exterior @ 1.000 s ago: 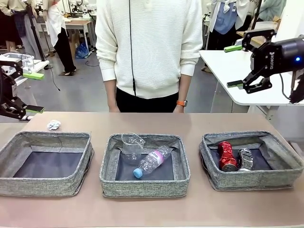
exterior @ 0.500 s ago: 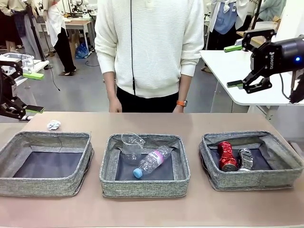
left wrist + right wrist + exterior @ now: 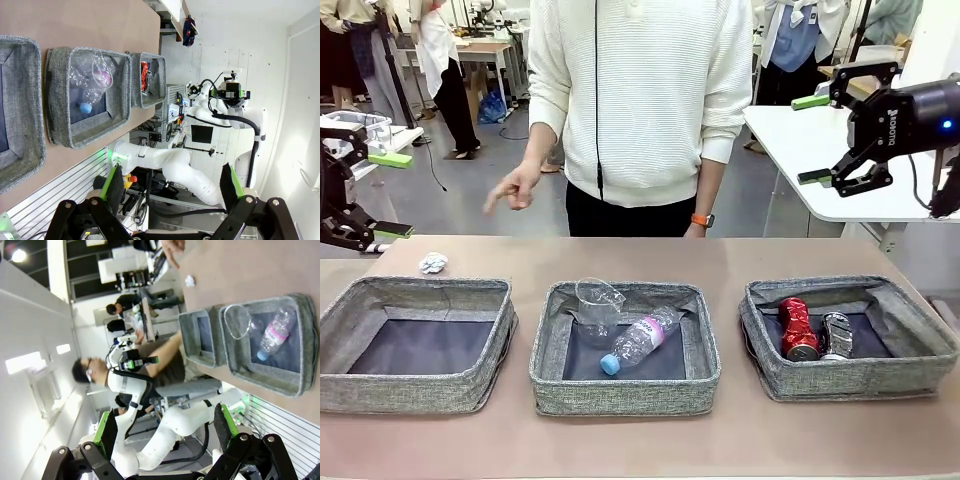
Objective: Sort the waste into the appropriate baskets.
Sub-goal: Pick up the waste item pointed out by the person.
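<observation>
Baskets stand in a row across the brown counter: the left basket holds nothing, the middle basket holds the clear plastic cup with the clear plastic bottle just at its 4 o'clock, blue cap toward the near wall. The right basket holds the red can and, touching it at 3 o'clock, the crushed silver can. The paper ball lies on the counter at 12 o'clock of the left basket, apart from its far wall. A person's hand hangs above the far edge with a finger out; the person's other hand is hidden behind the counter edge. The left end effector and the right end effector both hover with jaws spread wide, gripping nothing. The left arm is cut off by the frame edge.
</observation>
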